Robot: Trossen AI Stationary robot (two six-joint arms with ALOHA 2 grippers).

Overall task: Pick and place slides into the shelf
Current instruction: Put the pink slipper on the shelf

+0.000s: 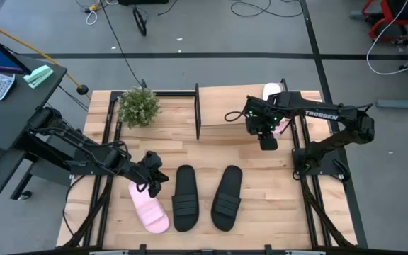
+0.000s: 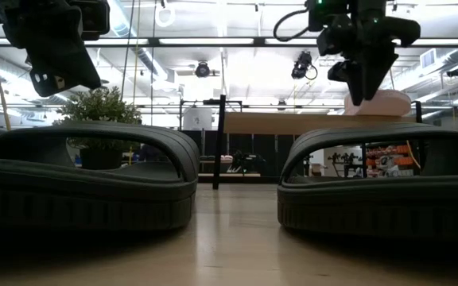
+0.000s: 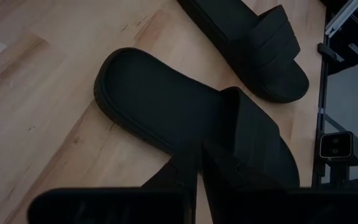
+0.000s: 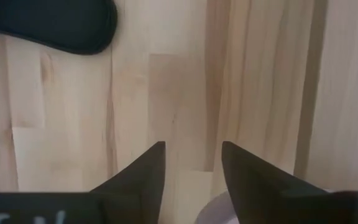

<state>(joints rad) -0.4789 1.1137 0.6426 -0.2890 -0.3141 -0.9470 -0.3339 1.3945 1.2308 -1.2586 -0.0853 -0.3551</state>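
Surface (image 1: 261, 212): pale slatted wood; carries the shelf, the slides and a potted plant (image 1: 139, 106) at its far left corner.

Shelf (image 1: 222, 106): far side of the surface, light top board on thin black uprights; in the low view it stands behind the two black slides, between them.

Pink slide on shelf (image 1: 272, 92): at the right end of the shelf's top board; partly hidden by the right arm in the high view; in the low view it shows as a pale shape on the board.

Pink slide on surface (image 1: 150, 210): near left, lying flat, just left of the black pair; its far end lies under the left end effector.

Black slides: left one (image 1: 185, 198) and right one (image 1: 227, 197); side by side near the middle, apart from each other, straps toward the near edge.

Left end effector (image 1: 152, 175): above the far end of the near pink slide, just left of the left black slide; fingers together, nothing between them; the left wrist view looks down past them on the black pair.

Right end effector (image 1: 268, 140): over bare wood just in front of the shelf's right end, near the shelved pink slide; fingers (image 4: 143, 168) apart, nothing between them.
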